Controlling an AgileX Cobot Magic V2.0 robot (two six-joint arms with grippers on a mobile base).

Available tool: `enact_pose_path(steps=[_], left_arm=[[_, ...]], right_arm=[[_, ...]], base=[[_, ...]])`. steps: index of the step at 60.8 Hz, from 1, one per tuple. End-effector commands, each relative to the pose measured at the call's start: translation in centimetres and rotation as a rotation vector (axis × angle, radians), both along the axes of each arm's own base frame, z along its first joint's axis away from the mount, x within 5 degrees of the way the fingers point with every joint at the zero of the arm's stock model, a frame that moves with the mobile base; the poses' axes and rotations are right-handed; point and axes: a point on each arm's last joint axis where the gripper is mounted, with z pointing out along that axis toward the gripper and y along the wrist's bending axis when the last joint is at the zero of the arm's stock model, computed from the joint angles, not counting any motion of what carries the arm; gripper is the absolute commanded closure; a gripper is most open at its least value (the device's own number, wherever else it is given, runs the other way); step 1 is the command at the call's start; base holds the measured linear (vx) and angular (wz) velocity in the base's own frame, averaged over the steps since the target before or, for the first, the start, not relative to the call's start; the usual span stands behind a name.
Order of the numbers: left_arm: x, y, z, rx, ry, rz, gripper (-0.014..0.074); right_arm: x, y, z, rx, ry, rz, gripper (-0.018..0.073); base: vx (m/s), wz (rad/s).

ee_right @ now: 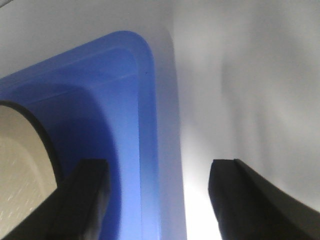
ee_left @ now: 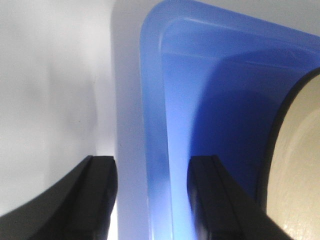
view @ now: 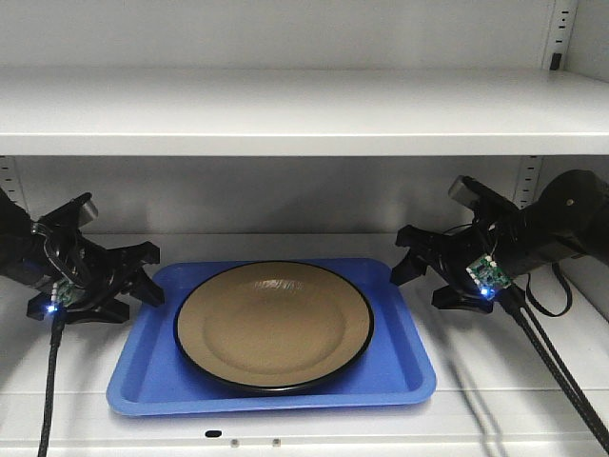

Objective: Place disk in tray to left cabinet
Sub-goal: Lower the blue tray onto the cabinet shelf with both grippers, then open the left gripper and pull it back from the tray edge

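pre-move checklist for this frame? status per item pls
1. Tray flat on the cabinet shelf: ok.
2. Disk lying in the tray, inside its rim: ok.
3. Left hand open, fingers astride the tray's left rim per the left wrist view: ok.
4. Right hand open, fingers astride the right rim per the right wrist view: ok.
5. Fingers actually touching the rim: cannot tell.
6. Shelf above clear of both arms: ok.

Left gripper (view: 141, 271): black, jaws spread astride blue plastic tray (view: 400, 376)'s left rim.
Right gripper (view: 411, 255): black, jaws spread at tray's right rim.
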Motion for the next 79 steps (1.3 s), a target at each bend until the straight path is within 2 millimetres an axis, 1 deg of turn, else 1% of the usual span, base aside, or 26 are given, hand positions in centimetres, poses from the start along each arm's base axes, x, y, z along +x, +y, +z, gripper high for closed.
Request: enact_pose_path(steps=[1,19,23,26,34,38,39,46,49,50,51,56,58,60,66,68,69,71,74,75,79], left_arm=[[-0.9,-0.1,3.9,-0.050,-0.119,0.018,0.0140],[-0.9,-0.2,3.9,-0.050,-0.114,0.016,0.0140],[-1.2,-0.1,4.1,-0.043,-0.120,0.016,0.0140],[-1.6,0.1,4.3,-0.020,-0.130,0.018,0.0140],[-3.7,0.6,4.9,0.009,-0.168,0.046,0.0150],[-5.1,0.9,5.5,0.034,-0.204,0.064,0.0157],[-5.6,1.0,5.9,0.037,-0.221,0.069,0.0159],[-8.5,1.5,6.1,0.056,-0.285,0.112,0.0182],[-10.0,1.8,5.9,0.061,-0.314,0.135,0.0196],[-10.7,1.9,6.2,0.062,-0.333,0.143,0.0201],[-11.1,2.0,5.7,0.067,-0.329,0.149,0.0207],[-13.5,2.5,5.0,0.074,-0.383,0.193,0.0235],[-14.9,2.7,4.4,0.076,-0.402,0.213,0.0253],[-15.7,2.9,4.0,0.078,-0.425,0.233,0.0265],[-19.0,3.6,2.0,0.092,-0.489,0.292,0.0321],[-20.1,3.8,1.6,0.098,-0.517,0.305,0.0337],[-20.6,3.9,1.1,0.103,-0.521,0.314,0.0350],[-21.6,4.1,0.7,0.112,-0.549,0.323,0.0368],[-23.0,4.4,-0.5,0.151,-0.571,0.320,0.0404],[-23.5,4.5,-0.5,0.168,-0.594,0.317,0.0413],[-25.0,4.7,-1.7,0.234,-0.627,0.293,0.0454]], right_arm=[[-0.8,-0.3,4.1,0.036,-0.137,-0.026,0.0058],[-0.8,-0.3,4.1,0.036,-0.137,-0.026,0.0058],[-0.8,-0.3,4.1,0.036,-0.137,-0.026,0.0058],[-0.8,-0.3,4.1,0.036,-0.137,-0.026,0.0058],[-0.8,-0.3,4.1,0.036,-0.137,-0.026,0.0058],[-0.8,-0.3,4.1,0.036,-0.137,-0.026,0.0058],[-0.8,-0.3,4.1,0.036,-0.137,-0.026,0.0058],[-0.8,-0.3,4.1,0.036,-0.137,-0.026,0.0058],[-0.8,-0.3,4.1,0.036,-0.137,-0.026,0.0058],[-0.8,-0.3,4.1,0.036,-0.137,-0.026,0.0058],[-0.8,-0.3,4.1,0.036,-0.137,-0.026,0.0058],[-0.8,-0.3,4.1,0.036,-0.137,-0.026,0.0058],[-0.8,-0.3,4.1,0.036,-0.137,-0.026,0.0058],[-0.8,-0.3,4.1,0.036,-0.137,-0.026,0.0058],[-0.8,-0.3,4.1,0.036,-0.137,-0.026,0.0058],[-0.8,-0.3,4.1,0.036,-0.137,-0.026,0.0058],[-0.8,-0.3,4.1,0.036,-0.137,-0.026,0.0058],[-0.8,-0.3,4.1,0.036,-0.137,-0.026,0.0058],[-0.8,-0.3,4.1,0.036,-0.137,-0.026,0.0058],[-0.8,-0.3,4.1,0.036,-0.137,-0.026,0.0058],[-0.8,-0.3,4.1,0.036,-0.137,-0.026,0.0058]], base=[[0.00,0.00],[0.00,0.00],[0.00,0.00],[0.00,0.00],[0.00,0.00],[0.00,0.00],[0.00,0.00],[0.00,0.00],[0.00,0.00],[0.00,0.00],[0.00,0.00],[0.00,0.00],[0.00,0.00],[0.00,0.00],[0.00,0.00],[0.00,0.00],[0.00,0.00],[0.00,0.00],[0.00,0.00],[0.00,0.00],[0.00,0.00]])
